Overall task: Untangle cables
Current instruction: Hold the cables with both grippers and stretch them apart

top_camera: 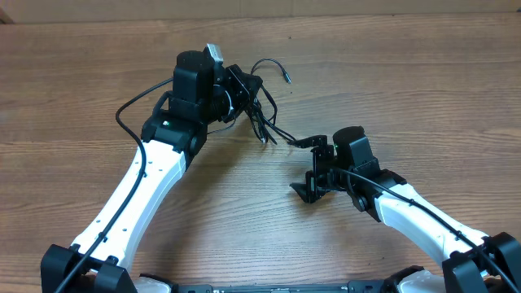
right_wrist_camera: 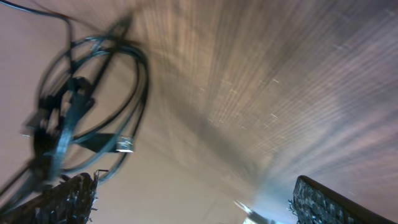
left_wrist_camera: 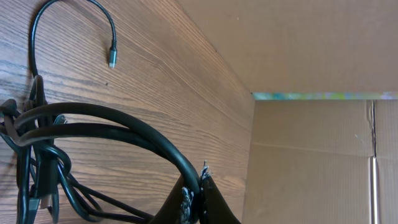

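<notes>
The cables (top_camera: 262, 116) are a tangle of thin black cords hanging from my left gripper above the wooden table. One free end curls up to a small plug (top_camera: 286, 79). My left gripper (top_camera: 242, 88) is shut on a cord of the tangle; the left wrist view shows the jaws (left_wrist_camera: 198, 198) pinching a black loop, with the bundle (left_wrist_camera: 37, 155) and a plug tip (left_wrist_camera: 112, 59) at left. My right gripper (top_camera: 314, 171) is open and empty, just right of the tangle, with a cord end (top_camera: 303, 142) by its upper finger. The blurred right wrist view shows open jaws (right_wrist_camera: 196, 205), cables (right_wrist_camera: 81, 106) and a silvery tip (right_wrist_camera: 124, 146).
A brown cardboard wall (left_wrist_camera: 311, 155) stands at the far edge of the table (top_camera: 391, 73). The left arm's own thicker black cable (top_camera: 130, 106) loops out to the left of its wrist.
</notes>
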